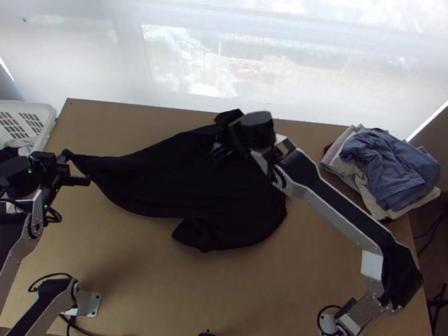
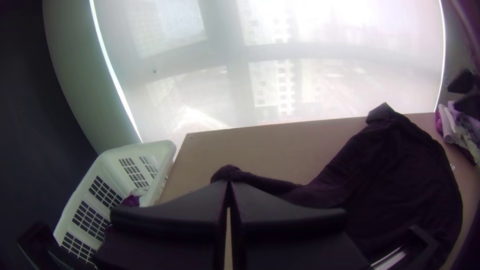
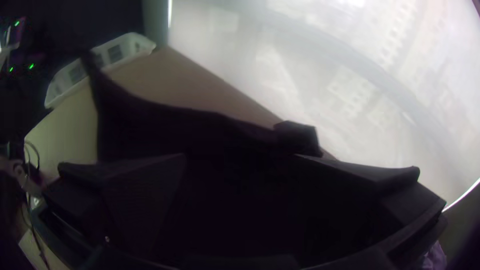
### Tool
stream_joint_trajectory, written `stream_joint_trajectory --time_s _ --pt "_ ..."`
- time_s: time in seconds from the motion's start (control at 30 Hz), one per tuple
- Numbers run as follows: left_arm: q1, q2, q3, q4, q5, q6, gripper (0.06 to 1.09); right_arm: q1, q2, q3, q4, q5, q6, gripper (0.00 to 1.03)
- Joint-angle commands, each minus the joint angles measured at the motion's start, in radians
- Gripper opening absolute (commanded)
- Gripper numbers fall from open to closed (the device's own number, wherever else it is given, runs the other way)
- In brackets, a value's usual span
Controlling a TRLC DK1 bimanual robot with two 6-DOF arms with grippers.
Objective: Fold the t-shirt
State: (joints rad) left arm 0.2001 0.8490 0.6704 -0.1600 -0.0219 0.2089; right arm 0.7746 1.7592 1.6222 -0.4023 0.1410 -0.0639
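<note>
Wooden table (image 1: 149,281), t-shirt (image 1: 166,178) partly between left fingers (image 1: 62,169)

Plain black is recorded on the t-shirt (image 1: 159,181), light brown on the tabletop (image 1: 149,281), white with slotted grids on the basket (image 1: 14,105). The upper garment (image 1: 389,168) is logged as blue, the lower cloth (image 1: 371,198) as cream.

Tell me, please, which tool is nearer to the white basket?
Left. The left tool is close beside the white basket, shut on one end of the black t-shirt; the right tool is farther off, open over the t-shirt's other end.
</note>
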Motion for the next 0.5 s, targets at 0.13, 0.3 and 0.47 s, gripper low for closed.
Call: stream_joint_trajectory --time_s 0.13,0.3,0.47 --pt "-0.042 -0.056 -0.049 -0.024 -0.007 -0.028 0.09 0.302 -0.21 -0.381 -0.021 -0.001 -0.077 0.88" --pt "-0.042 -0.067 -0.069 -0.024 -0.009 -0.029 0.09 0.427 -0.165 -0.397 -0.023 -0.001 -0.122 0.87" --pt "-0.044 -0.067 -0.083 -0.021 -0.009 -0.039 0.09 0.525 -0.098 -0.456 -0.023 -0.034 -0.171 0.81"
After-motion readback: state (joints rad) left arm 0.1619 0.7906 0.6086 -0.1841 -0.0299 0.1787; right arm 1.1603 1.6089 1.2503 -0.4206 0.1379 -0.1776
